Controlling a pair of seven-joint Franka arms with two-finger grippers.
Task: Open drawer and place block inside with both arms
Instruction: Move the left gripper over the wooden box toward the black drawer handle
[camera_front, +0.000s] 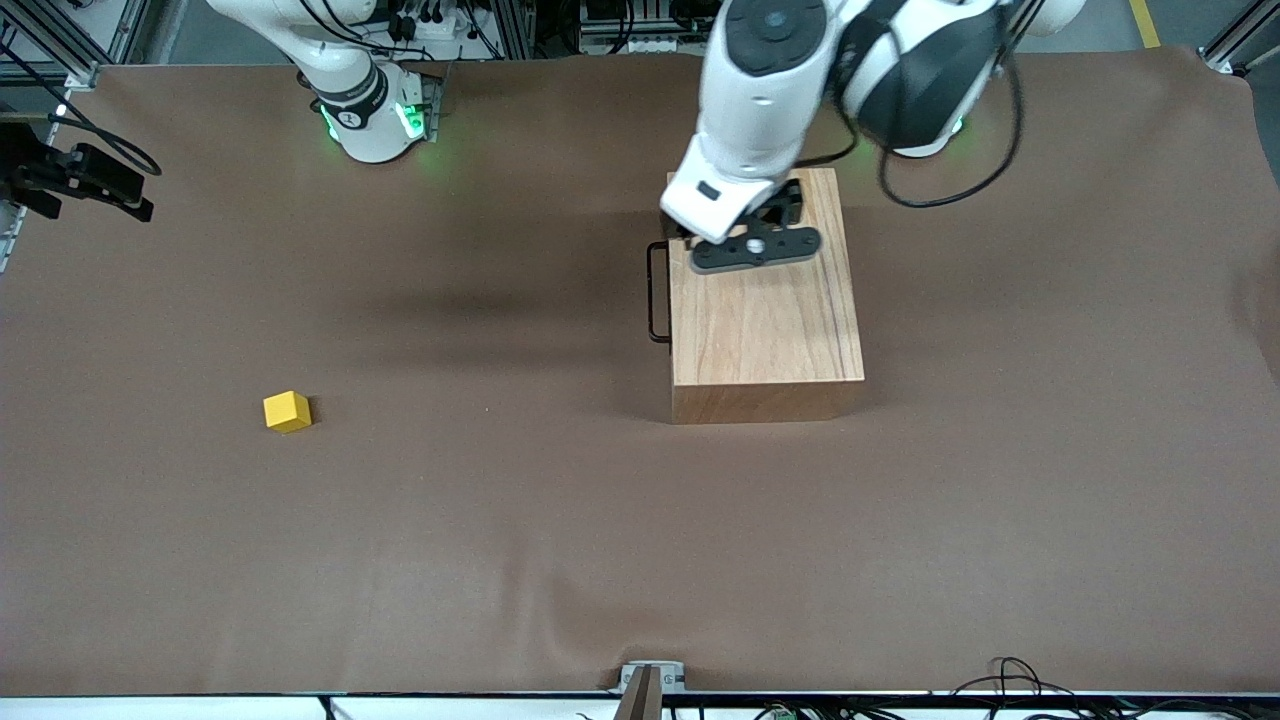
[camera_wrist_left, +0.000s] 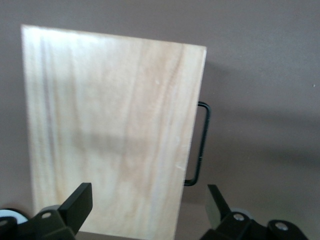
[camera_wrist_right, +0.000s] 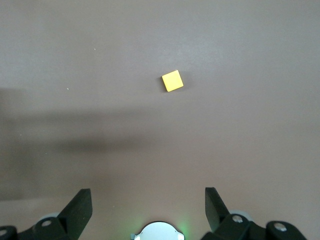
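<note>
Left wrist view: left gripper (camera_wrist_left: 146, 207) spread wide, empty, over box (camera_wrist_left: 110, 130); handle (camera_wrist_left: 201, 145) (long axis along drawer front) just off one fingertip, toward right arm's end. Right gripper (camera_wrist_right: 147, 207) wide, empty, waits high over table (camera_wrist_right: 250, 150), block (camera_wrist_right: 172, 80) well apart.

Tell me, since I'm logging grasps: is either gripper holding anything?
Nothing held: left gripper open above the wooden box; right gripper open above bare table.

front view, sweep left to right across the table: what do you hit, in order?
Yellow block → black wire handle of the drawer → wooden box, with the left pincer open over the end of it nearest the arm bases. The right pincer is at the far left edge of this view.
</note>
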